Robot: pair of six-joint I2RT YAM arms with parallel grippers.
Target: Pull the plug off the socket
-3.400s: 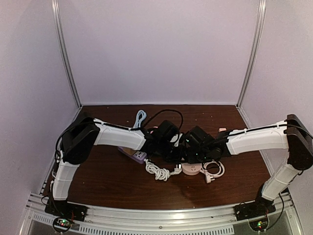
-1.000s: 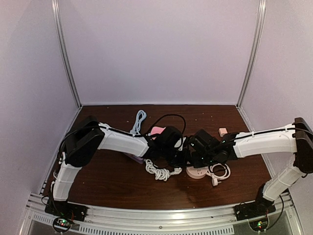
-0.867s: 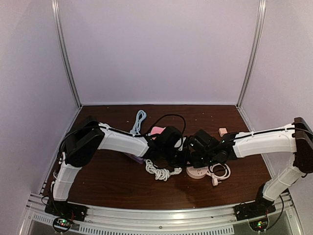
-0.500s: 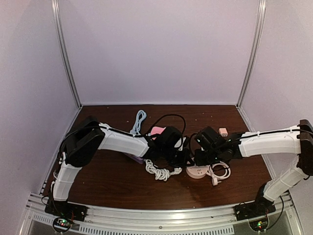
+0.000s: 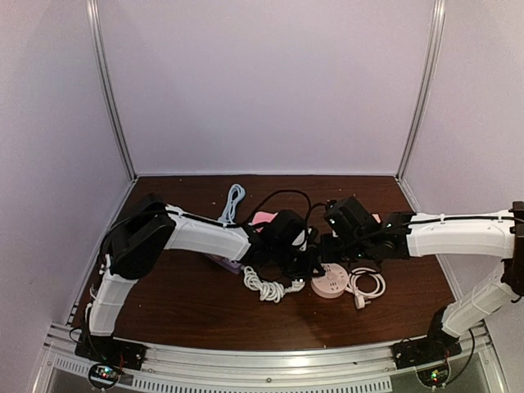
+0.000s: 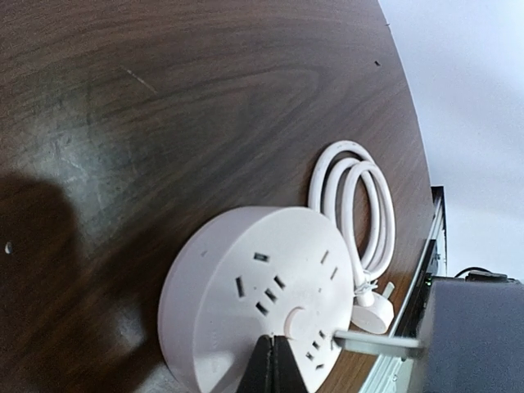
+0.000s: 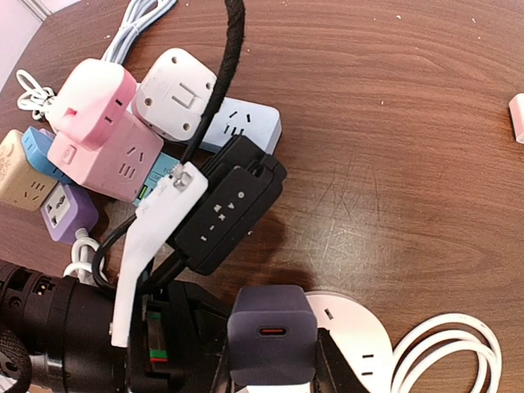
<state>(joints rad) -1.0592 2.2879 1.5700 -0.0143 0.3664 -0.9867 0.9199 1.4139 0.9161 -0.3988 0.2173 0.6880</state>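
Holding the dark plug (image 7: 270,327) just clear of the round pink socket (image 6: 254,303), right gripper (image 7: 273,362) clamped on it, left gripper (image 6: 273,368) tips pinched together on the socket's rim, around the middle of the table (image 6: 164,98)

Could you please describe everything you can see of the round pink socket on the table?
The round socket is a pale pink, smooth plastic disc lying flat on the dark wooden table. Its top carries several slot outlets and one round button. Its white cable lies coiled beside it, ending in a white plug. The left end effector, fingers together, appears to press on its top. The right end effector holds the dark charger above it.
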